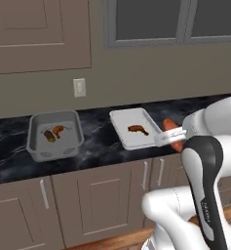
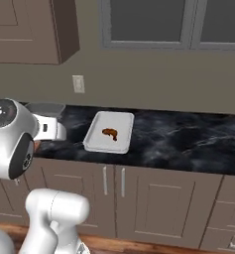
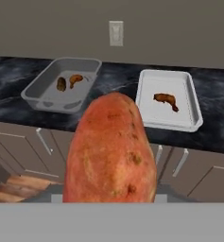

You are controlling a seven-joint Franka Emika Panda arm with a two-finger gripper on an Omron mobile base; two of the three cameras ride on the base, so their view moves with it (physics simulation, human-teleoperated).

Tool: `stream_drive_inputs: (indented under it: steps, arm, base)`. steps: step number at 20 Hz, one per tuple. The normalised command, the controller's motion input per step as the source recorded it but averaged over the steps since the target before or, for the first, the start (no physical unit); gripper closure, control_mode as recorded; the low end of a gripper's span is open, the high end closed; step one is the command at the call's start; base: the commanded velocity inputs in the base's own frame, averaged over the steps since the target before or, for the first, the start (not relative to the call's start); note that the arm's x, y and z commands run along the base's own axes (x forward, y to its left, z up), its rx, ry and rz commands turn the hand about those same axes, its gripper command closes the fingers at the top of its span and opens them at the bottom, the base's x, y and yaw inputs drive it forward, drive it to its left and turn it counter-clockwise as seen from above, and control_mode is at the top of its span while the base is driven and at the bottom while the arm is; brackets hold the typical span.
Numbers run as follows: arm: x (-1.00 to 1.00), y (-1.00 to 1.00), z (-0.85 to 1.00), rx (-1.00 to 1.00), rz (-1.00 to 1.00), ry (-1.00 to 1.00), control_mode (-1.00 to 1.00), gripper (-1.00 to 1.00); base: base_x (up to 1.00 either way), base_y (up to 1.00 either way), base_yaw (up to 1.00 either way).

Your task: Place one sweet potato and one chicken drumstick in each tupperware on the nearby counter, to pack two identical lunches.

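On your left, the deep grey tub (image 1: 55,134) sits on the black counter (image 1: 97,146), with a small sweet potato (image 3: 61,84) and a drumstick (image 3: 76,79) inside. Just right of it, the whitish tray (image 3: 169,99) carries one drumstick (image 3: 166,99). Your gripper (image 1: 178,138) is clenched around a large sweet potato (image 3: 111,151), held short of the counter's front edge, facing both containers
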Motion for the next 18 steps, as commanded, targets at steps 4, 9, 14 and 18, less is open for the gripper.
stream_drive_inputs:
  steps: [4,9,14,18]
  arm:
    - [0.0,0.0,0.0,0.0,0.0,0.0,1.0,1.0]
    - [0.0,0.0,0.0,0.0,0.0,0.0,1.0,1.0]
    - [0.0,0.0,0.0,0.0,0.0,0.0,1.0,1.0]
    - [0.0,0.0,0.0,0.0,0.0,0.0,1.0,1.0]
  base:
    - [0.42,-0.06,0.0]
    - [0.46,-0.14,0.0]
    - [0.68,-0.05,0.0]
    - [0.73,-0.09,0.0]
